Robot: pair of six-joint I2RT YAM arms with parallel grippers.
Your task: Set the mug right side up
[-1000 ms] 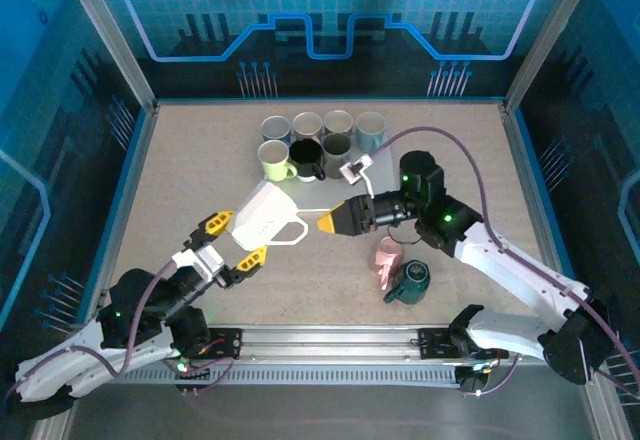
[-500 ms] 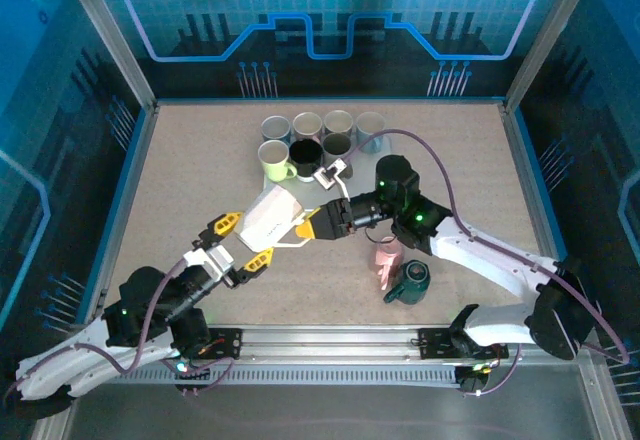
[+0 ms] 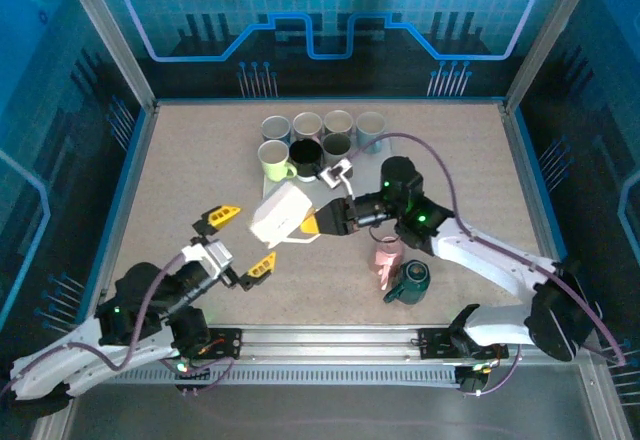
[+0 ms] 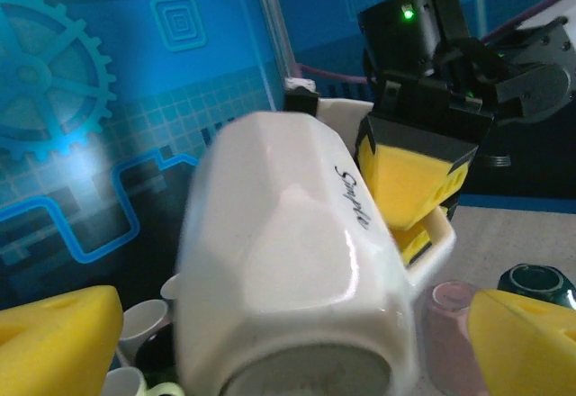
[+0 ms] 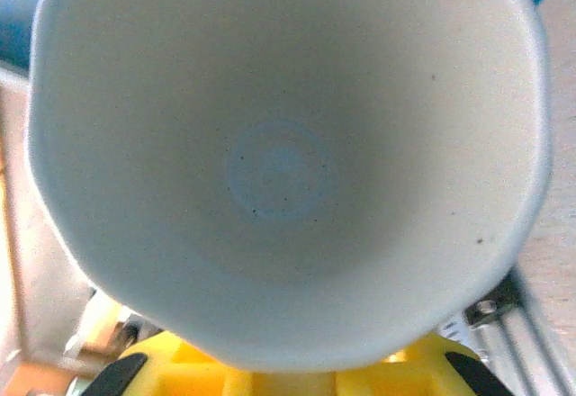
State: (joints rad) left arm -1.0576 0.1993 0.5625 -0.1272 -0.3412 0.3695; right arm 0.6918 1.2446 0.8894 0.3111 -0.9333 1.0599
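White mug (image 3: 280, 213) hangs on its side over the middle of the table (image 3: 180, 180), clamped by the right gripper (image 3: 308, 225); the left gripper (image 3: 240, 240) stands open, apart. Handover looks done; next, roll it mouth-up and set down.

Your left gripper (image 3: 240, 240) has its jaws spread wide, arm stretched out from the near-left corner; your right arm's folded in toward the middle, its gripper (image 3: 311, 225) pinched tight on the white mug (image 3: 278, 212)
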